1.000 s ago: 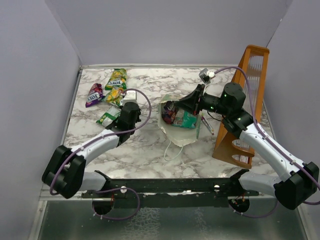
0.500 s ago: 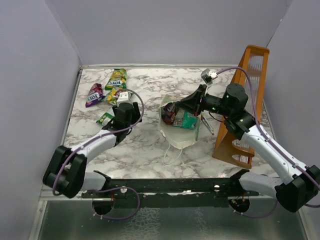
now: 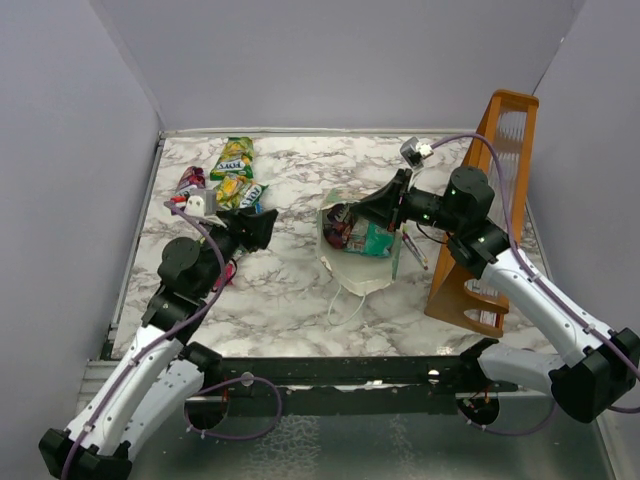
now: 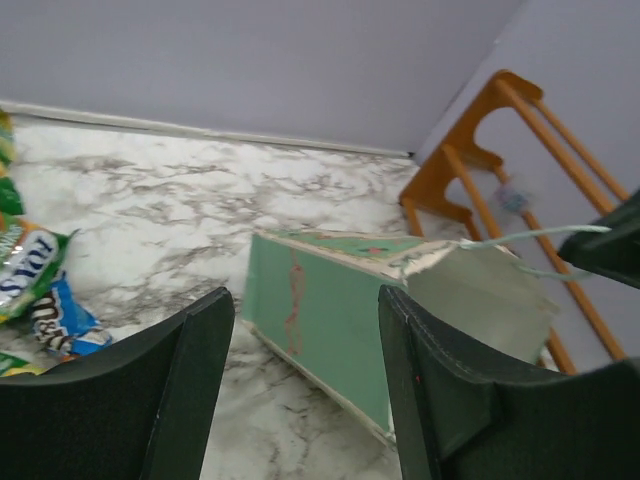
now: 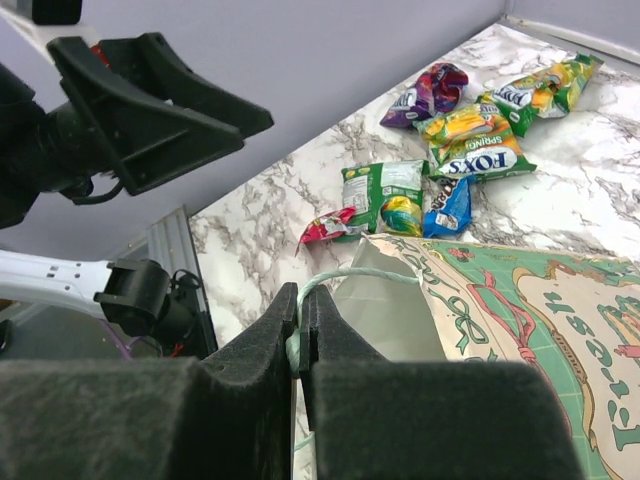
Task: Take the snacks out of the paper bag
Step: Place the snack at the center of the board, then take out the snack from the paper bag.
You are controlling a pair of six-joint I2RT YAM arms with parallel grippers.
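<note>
Grey-veined marble table (image 3: 290, 295) within lilac walls (image 3: 350, 60), left gripper (image 3: 266, 228) gaping, right gripper (image 5: 300, 325) pinching paper bag (image 3: 362, 268) by its handle (image 5: 345, 271).

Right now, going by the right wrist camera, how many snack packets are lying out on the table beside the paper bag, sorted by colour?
Purple packet: 1
Green-and-yellow packets: 3
Blue packet: 1
Red packet: 1
Total: 6
</note>
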